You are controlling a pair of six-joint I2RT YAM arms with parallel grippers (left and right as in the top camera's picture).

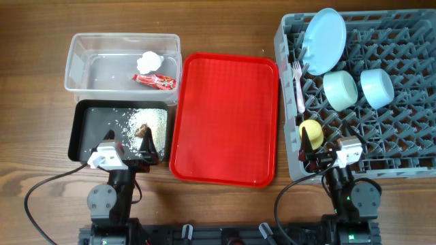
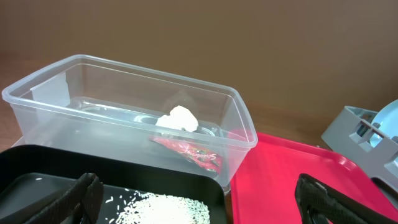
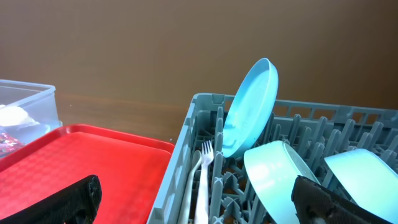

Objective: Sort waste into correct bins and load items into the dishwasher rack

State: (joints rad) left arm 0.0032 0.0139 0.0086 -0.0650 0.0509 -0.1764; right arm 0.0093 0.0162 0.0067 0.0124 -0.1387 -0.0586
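The clear tub (image 1: 82, 64) holds the white tissue ball (image 1: 148, 62) and the red wrapper (image 1: 155, 81); both show in the left wrist view (image 2: 178, 118) (image 2: 189, 152). The black tray (image 1: 85, 129) holds rice (image 1: 144, 121) and brown bits (image 1: 142, 129). The grey rack (image 1: 409, 160) holds the light blue plate (image 1: 323, 39), mint bowl (image 1: 340, 89), light blue bowl (image 1: 377, 88), yellow cup (image 1: 310, 131), and white fork and spoon (image 1: 298, 85). My left gripper (image 1: 129, 143) is open over the tray's near edge. My right gripper (image 1: 320, 146) is open over the rack's near left corner.
A red serving tray (image 1: 225, 119) lies between the black tray and the rack. It shows in both wrist views (image 2: 280, 180) (image 3: 87, 162). Cables run along the table's near edge by both arm bases.
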